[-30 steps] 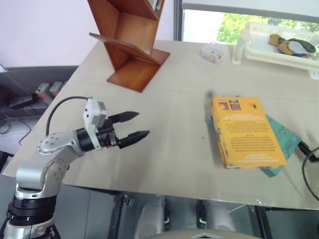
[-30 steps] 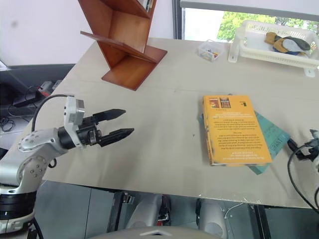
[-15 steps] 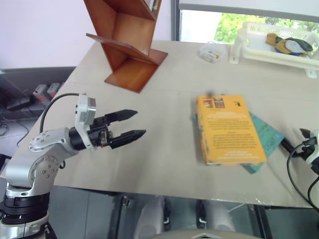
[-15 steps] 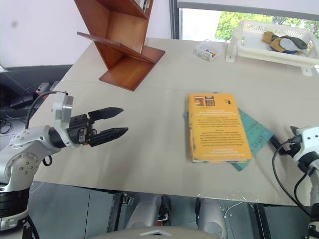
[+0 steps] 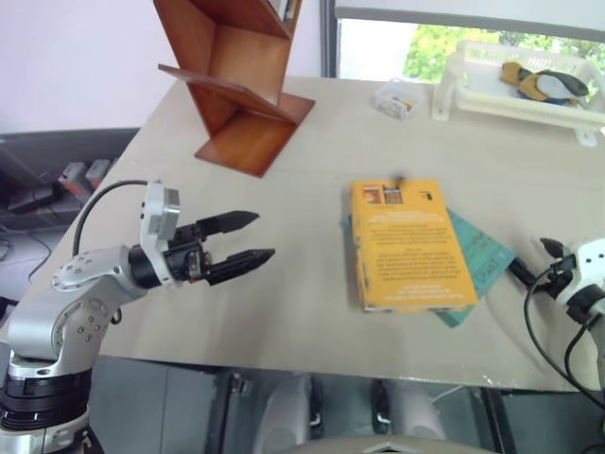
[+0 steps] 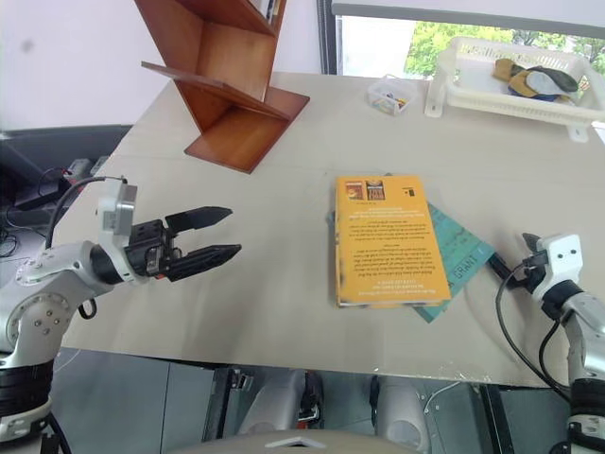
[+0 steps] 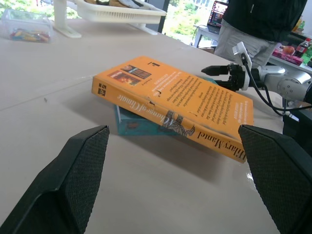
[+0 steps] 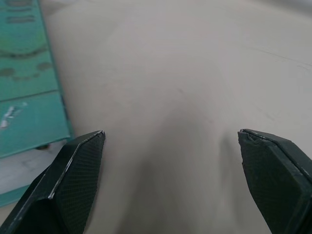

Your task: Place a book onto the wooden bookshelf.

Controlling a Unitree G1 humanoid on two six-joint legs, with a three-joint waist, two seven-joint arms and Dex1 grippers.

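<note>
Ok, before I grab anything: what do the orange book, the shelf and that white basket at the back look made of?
The book looks like a paperback: matte printed card cover. The wooden bookshelf looks like polished reddish-brown wood, with a faint sheen on flat boards. The white basket seems moulded plastic, judging by its slotted walls, though that is less certain.

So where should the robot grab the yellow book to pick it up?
Probably by its long edges. The book lies flat on a teal book, so one end sits raised off the table. The open left gripper faces its spine, and its fingers could pinch across the thickness there.
</note>
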